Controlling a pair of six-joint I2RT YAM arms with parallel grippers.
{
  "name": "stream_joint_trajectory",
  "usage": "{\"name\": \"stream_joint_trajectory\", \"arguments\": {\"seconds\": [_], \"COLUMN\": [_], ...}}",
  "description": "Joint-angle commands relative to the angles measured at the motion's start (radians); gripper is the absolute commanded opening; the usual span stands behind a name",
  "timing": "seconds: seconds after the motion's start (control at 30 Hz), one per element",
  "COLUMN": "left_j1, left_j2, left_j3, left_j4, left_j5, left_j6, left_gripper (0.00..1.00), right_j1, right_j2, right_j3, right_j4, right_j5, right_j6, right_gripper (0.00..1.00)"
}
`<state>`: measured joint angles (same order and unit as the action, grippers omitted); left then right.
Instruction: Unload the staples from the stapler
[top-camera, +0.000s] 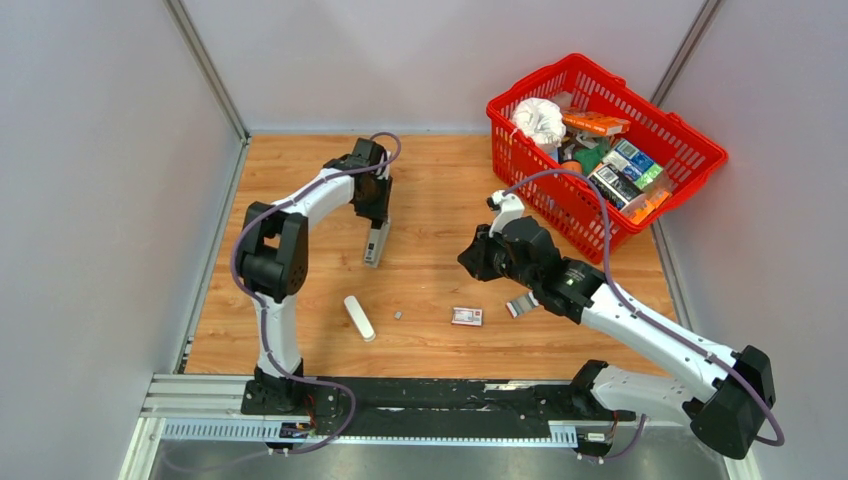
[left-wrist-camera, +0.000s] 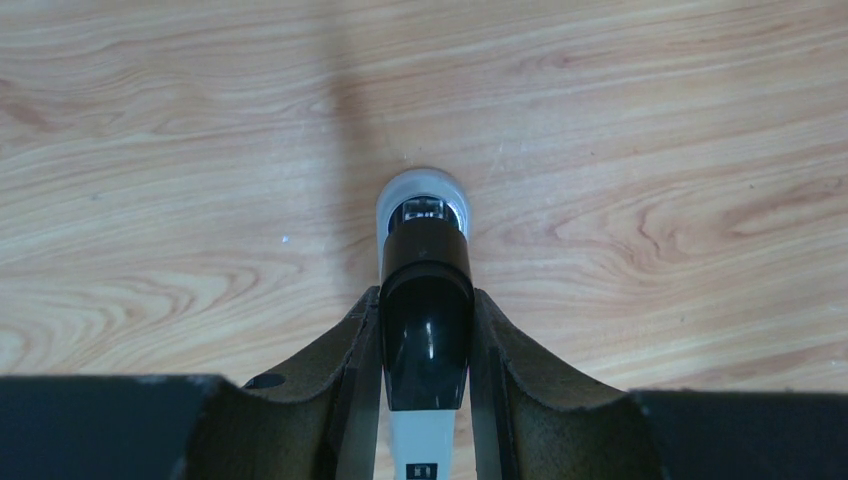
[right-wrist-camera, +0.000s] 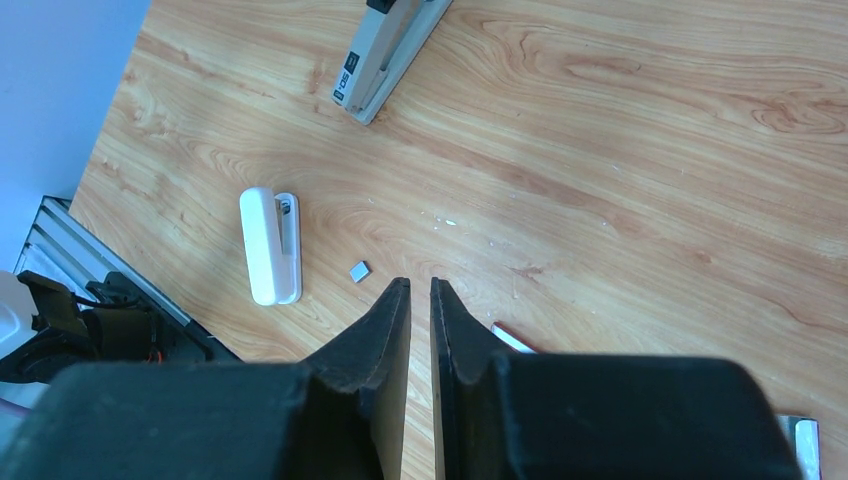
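One stapler (top-camera: 375, 243) clamped from above in left gripper (left-wrist-camera: 424, 310), right gripper (right-wrist-camera: 418, 290) nearly closed and empty, two staple bits mid-frame, tiny staple piece (top-camera: 398, 314), staple strip (top-camera: 520, 305), one white part (top-camera: 359, 317), one small box (top-camera: 466, 316), one red basket (top-camera: 520, 160) upper right

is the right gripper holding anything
No, the right gripper is empty: its jaws stand almost together with nothing between them, above the wooden table.

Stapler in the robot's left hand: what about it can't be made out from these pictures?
Right wrist view: the stapler runs off the top edge.
Left wrist view: the camera looks down on its top, between the fingers of the left hand, so whether it is loaded is hidden.
Top view: the left hand covers its upper end.
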<state>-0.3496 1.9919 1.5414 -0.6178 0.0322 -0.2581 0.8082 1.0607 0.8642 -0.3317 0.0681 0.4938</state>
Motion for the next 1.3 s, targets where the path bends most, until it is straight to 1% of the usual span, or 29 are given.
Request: {"name": "stream_joint_trajectory", "arguments": {"seconds": [0.0, 0.07, 0.17, 0.4, 0.6, 0.8, 1.03, 1.27], "left_j1": [0.014, 0.014, 0.014, 0.014, 0.014, 0.012, 0.012, 0.012], "left_j2": [0.076, 0.119, 0.163, 0.13, 0.13, 0.065, -0.022, -0.076], "left_j3": [0.092, 0.123, 0.118, -0.061, -0.125, -0.093, -0.026, -0.033], "left_j4": [-0.006, -0.019, -0.014, 0.15, 0.191, 0.167, 0.087, 0.062], "left_j5": [0.028, 0.017, -0.006, -0.081, -0.083, -0.063, -0.049, -0.057], "left_j6": [-0.024, -0.026, -0.039, -0.07, -0.069, -0.061, -0.04, -0.026], "left_gripper": [0.0, 0.0, 0.0, 0.0, 0.0, 0.0, 0.0, 0.0], "right_j1": [-0.001, -0.001, -0.001, -0.001, 0.0, -0.001, 0.002, 0.0], "right_j2": [0.01, 0.021, 0.035, 0.048, 0.065, 0.059, 0.058, 0.062], "right_j3": [-0.004, -0.005, -0.004, -0.01, -0.011, -0.01, -0.004, -0.002], "right_j4": [0.036, 0.042, 0.048, 0.068, 0.069, 0.069, 0.068, 0.074], "right_j5": [-0.008, -0.008, -0.013, -0.025, -0.044, -0.045, -0.05, -0.051], "right_j6": [0.002, 0.003, 0.005, 0.015, 0.026, 0.031, 0.035, 0.035], "right_gripper": [0.15, 0.15, 0.15, 0.15, 0.14, 0.14, 0.14, 0.14]}}
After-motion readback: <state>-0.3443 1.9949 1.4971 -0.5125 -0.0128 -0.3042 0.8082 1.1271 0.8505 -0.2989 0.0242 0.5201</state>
